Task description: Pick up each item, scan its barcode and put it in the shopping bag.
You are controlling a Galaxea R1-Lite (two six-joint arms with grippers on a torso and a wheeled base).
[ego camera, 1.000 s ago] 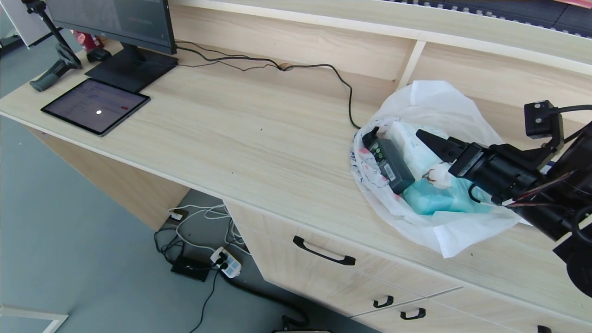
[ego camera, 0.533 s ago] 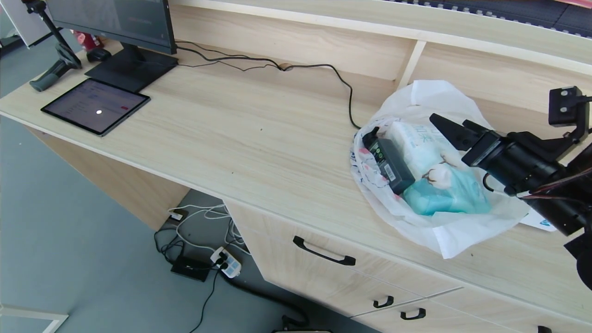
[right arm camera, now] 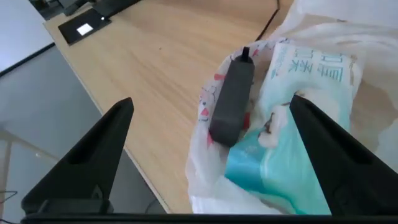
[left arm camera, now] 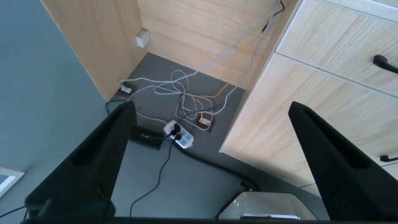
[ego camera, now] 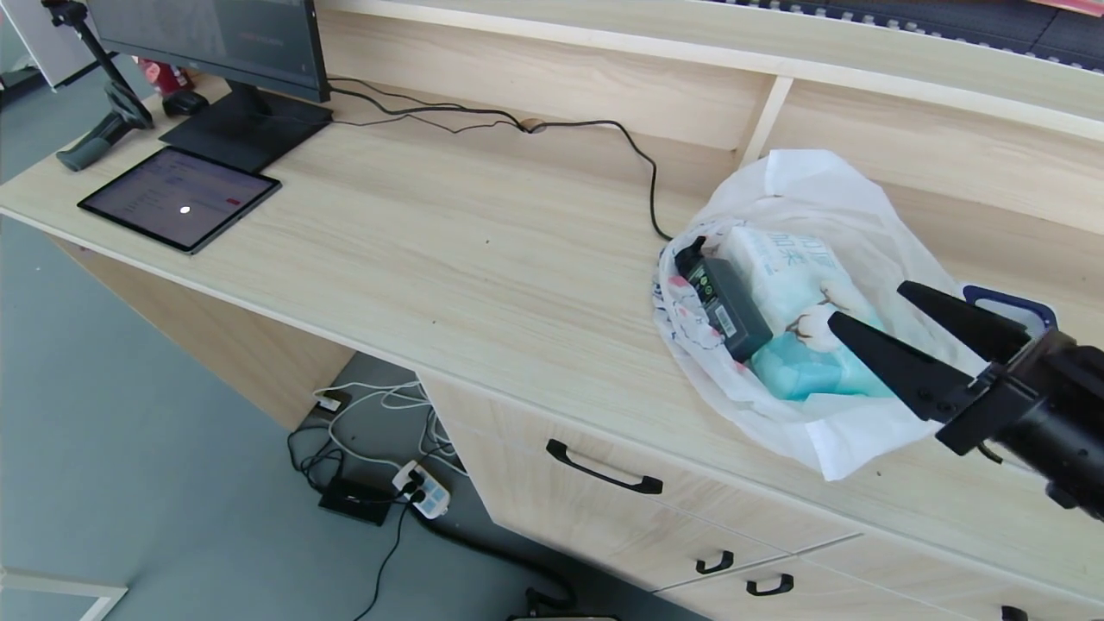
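Shopping bag of thin white plastic (ego camera: 802,177) lies open on the right part of the light wooden counter (ego camera: 474,259). The right gripper (ego camera: 867,304) hangs at the bag's near right edge. Its black fingers (ego camera: 888,366) are spread wide with nothing between them, tips over the bag's mouth. Just past those tips, inside the bag, lies a soft white-and-teal tissue pack (ego camera: 789,267). Touching its left side is a flat black bottle with a label (ego camera: 729,302), cap toward the far side. A black cable (ego camera: 645,185) runs from the bag's far left edge along the back of the counter. At the counter's far left sit a dark tablet with a lit screen (ego camera: 178,197), a black monitor (ego camera: 207,39) and a grey handheld scanner (ego camera: 90,147). The left gripper (left arm camera: 211,107) is likewise spread wide and empty, low beside the wooden drawer fronts (left arm camera: 336,68). It is above the grey floor where white cables (left arm camera: 180,87) and a power strip (left arm camera: 180,134) lie.
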